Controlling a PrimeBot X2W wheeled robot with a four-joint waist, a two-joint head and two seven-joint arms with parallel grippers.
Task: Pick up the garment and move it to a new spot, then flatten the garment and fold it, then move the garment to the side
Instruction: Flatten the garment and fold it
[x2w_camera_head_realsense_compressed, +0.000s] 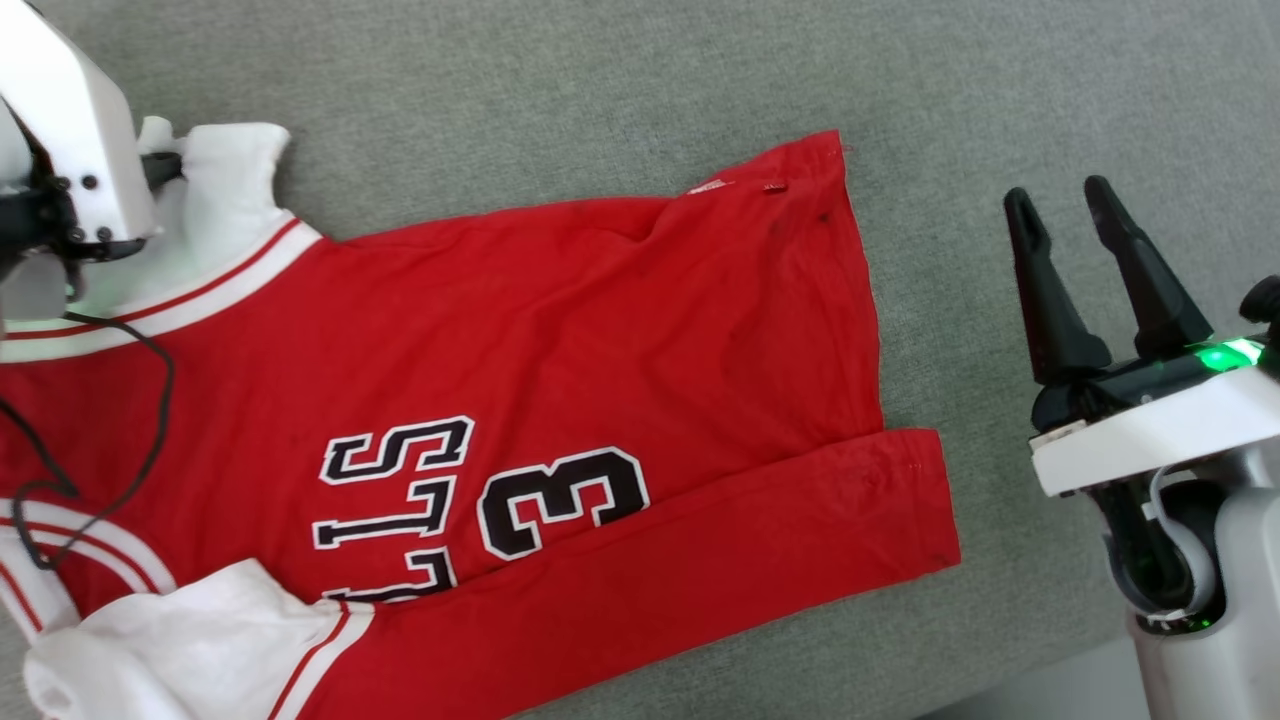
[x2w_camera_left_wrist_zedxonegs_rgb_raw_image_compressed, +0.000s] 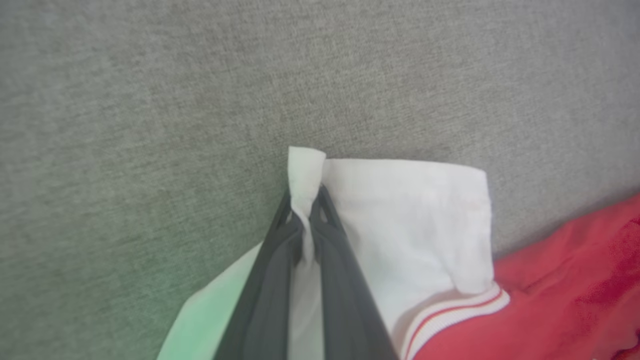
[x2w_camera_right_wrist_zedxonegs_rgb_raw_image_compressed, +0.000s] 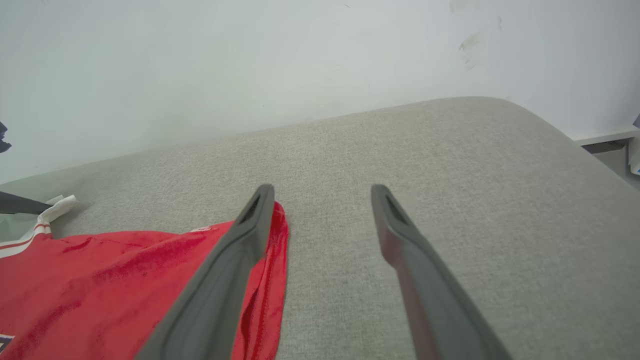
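The garment (x2w_camera_head_realsense_compressed: 560, 330), a red jersey with white sleeves and black-and-white lettering, lies spread flat on the grey cushion with its lower edge folded over. My left gripper (x2w_camera_left_wrist_zedxonegs_rgb_raw_image_compressed: 306, 200) is shut on the cuff corner of the far white sleeve (x2w_camera_left_wrist_zedxonegs_rgb_raw_image_compressed: 415, 215); a pinch of white cloth sticks out past its tips. In the head view this gripper (x2w_camera_head_realsense_compressed: 160, 170) sits at the top left, mostly behind its pale wrist housing. My right gripper (x2w_camera_head_realsense_compressed: 1065, 205) stands open and holds nothing, right of the garment's hem (x2w_camera_right_wrist_zedxonegs_rgb_raw_image_compressed: 125, 280), its fingers (x2w_camera_right_wrist_zedxonegs_rgb_raw_image_compressed: 250, 235) well above the cushion.
The grey upholstered surface (x2w_camera_head_realsense_compressed: 600, 80) stretches beyond the garment on the far and right sides. A white wall (x2w_camera_right_wrist_zedxonegs_rgb_raw_image_compressed: 250, 60) rises behind it. The cushion's rounded edge (x2w_camera_right_wrist_zedxonegs_rgb_raw_image_compressed: 565, 135) drops off at the right, and pale floor (x2w_camera_head_realsense_compressed: 1050, 690) shows near my right arm.
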